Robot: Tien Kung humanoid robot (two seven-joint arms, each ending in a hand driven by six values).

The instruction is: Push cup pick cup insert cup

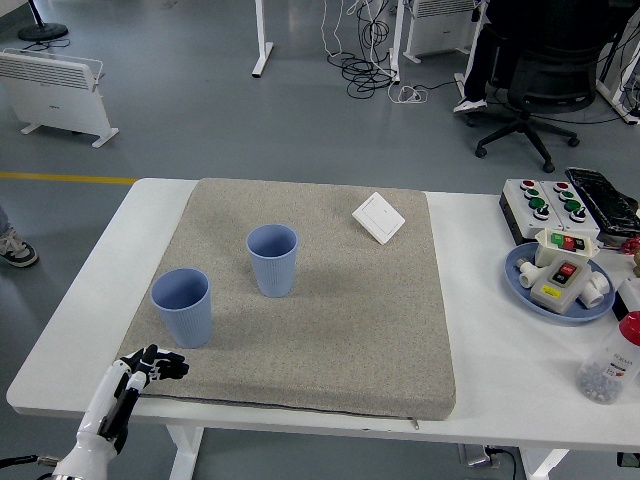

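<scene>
Two blue cups stand upright and apart on a grey mat (340, 320). One cup (182, 307) sits near the mat's front left corner; the other cup (272, 260) stands further back and to its right. My left hand (150, 366) reaches in from the lower left, at the mat's front left edge, just below the nearer cup and not touching it. Its fingers (170, 365) are relaxed and hold nothing. The right arm does not show.
A white switch plate (379, 218) lies at the mat's back right. On the table's right are a button box (545, 204), a blue plate (520, 275) with switch parts, a black keypad (604, 198) and a small bottle (610, 365).
</scene>
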